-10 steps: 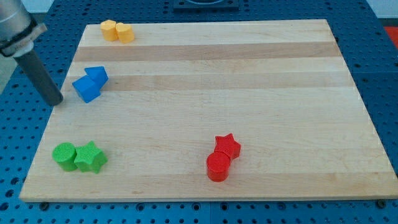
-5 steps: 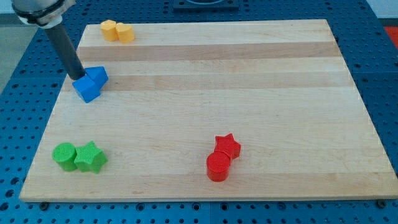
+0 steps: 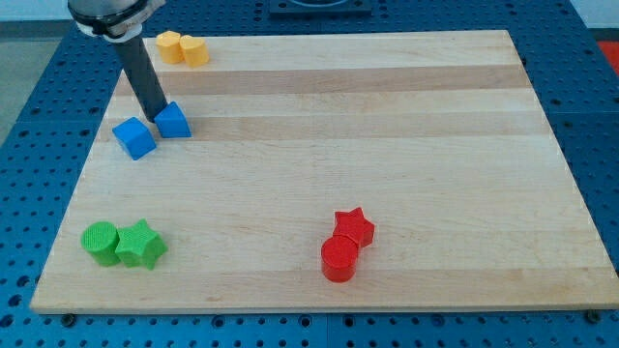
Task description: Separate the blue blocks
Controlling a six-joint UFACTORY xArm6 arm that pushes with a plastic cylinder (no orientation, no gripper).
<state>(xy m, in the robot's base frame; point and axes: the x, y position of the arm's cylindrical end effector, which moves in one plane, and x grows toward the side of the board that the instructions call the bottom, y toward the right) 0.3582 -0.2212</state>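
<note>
Two blue blocks lie at the board's left. A blue cube (image 3: 134,137) sits at the left, and a blue triangular block (image 3: 174,121) sits just to its right and slightly higher, with a narrow gap between them. My tip (image 3: 155,117) is at the upper edge of that gap, touching the left side of the triangular block and just above the cube's right corner.
Two yellow blocks (image 3: 183,47) sit together at the board's top left. A green cylinder (image 3: 100,241) and a green star (image 3: 141,244) touch at the bottom left. A red star (image 3: 353,227) and a red cylinder (image 3: 339,260) touch at the bottom centre.
My tip moved from left of the board up and rightward into the blue pair. The triangular block slid to the right and came apart from the cube.
</note>
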